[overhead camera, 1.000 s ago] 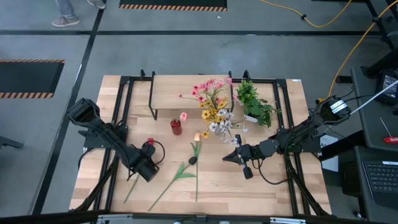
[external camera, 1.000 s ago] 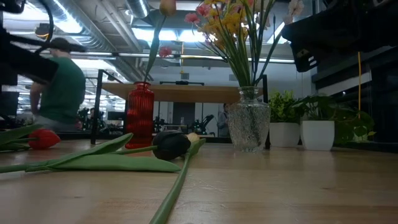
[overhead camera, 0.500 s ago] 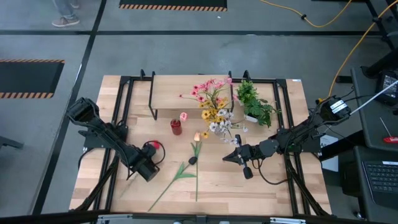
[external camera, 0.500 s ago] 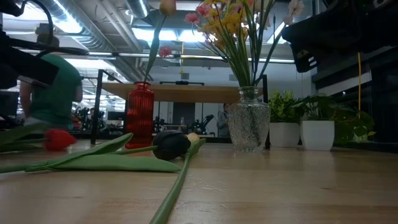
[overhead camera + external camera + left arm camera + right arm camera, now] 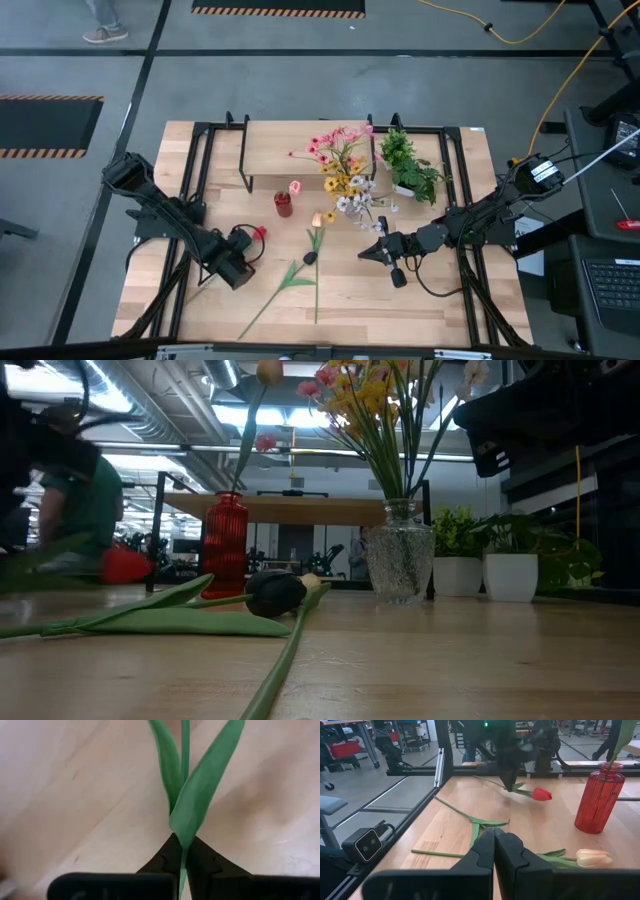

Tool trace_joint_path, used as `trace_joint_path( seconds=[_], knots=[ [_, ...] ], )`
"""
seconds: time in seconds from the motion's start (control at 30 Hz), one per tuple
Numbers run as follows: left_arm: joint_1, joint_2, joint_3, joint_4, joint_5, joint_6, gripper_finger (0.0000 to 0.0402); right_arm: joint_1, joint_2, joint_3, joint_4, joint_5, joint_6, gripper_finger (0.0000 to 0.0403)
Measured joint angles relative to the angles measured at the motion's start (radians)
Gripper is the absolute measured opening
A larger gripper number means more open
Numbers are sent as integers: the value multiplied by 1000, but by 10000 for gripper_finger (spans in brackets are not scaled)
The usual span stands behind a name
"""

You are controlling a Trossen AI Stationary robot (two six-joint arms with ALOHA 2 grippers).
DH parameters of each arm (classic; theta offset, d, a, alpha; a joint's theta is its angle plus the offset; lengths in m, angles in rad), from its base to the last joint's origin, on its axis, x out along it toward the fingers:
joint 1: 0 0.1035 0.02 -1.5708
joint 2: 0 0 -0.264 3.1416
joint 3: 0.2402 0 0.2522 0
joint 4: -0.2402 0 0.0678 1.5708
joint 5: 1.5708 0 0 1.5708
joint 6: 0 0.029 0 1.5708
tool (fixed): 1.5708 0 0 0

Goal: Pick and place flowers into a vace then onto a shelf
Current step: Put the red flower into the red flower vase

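The left jaws (image 5: pixel 181 862) are pinched tight on the thin green stem of the red tulip (image 5: pixel 259 232), just below where its two long leaves fork. In the high view these jaws (image 5: pixel 240 262) sit over the left part of the desk (image 5: pixel 440 300), and the tulip's red bloom shows just beside the arm, towards the red vase (image 5: pixel 284 205). From the right wrist view the tulip (image 5: pixel 541 794) hangs clear of the wood, its stem slanting up into the dark left arm, bloom lower than the grip.

The right jaws (image 5: pixel 494 851) are pressed together with nothing between them, held well above the desk near its middle right (image 5: pixel 381 250), close to the clear glass vase (image 5: pixel 399 565).

The glass vase carries a bunch of pink, yellow and white flowers (image 5: pixel 343 165). The red vase (image 5: pixel 225 546) has one tall stem in it with a peach bloom at the top. Two more flowers lie flat on the desk in front of the vases: a peach tulip (image 5: pixel 594 857) and a very dark one (image 5: pixel 274 593), their long leaves and stems stretched towards the near edge.

The shelf (image 5: pixel 270 150), a light board on black legs, stands at the far side of the desk behind the red vase. A leafy green plant (image 5: pixel 410 165) stands to the right of the glass vase
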Motion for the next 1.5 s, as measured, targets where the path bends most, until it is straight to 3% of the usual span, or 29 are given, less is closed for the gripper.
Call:
trace_joint_path(
  seconds=[0.53, 0.87, 1.2, 1.4, 1.5],
  knots=[
    [-2, -199, 2, 73, -218, 308, 5, 0, 0, 0, -10, 0, 0, 7],
    [9, -228, 3, 370, -410, 742, 5, -1, 0, 0, -10, 0, -1, 7],
    [16, -231, -30, 751, -446, 1160, 4, -1, 0, 0, -10, 0, -1, 7],
    [63, -324, -145, 873, -458, 1202, 4, -1, 0, 0, -10, 0, 5, 7],
    [85, -381, -214, 1016, -425, 1277, 5, -1, 0, 0, -10, 0, 5, 7]
  ],
)
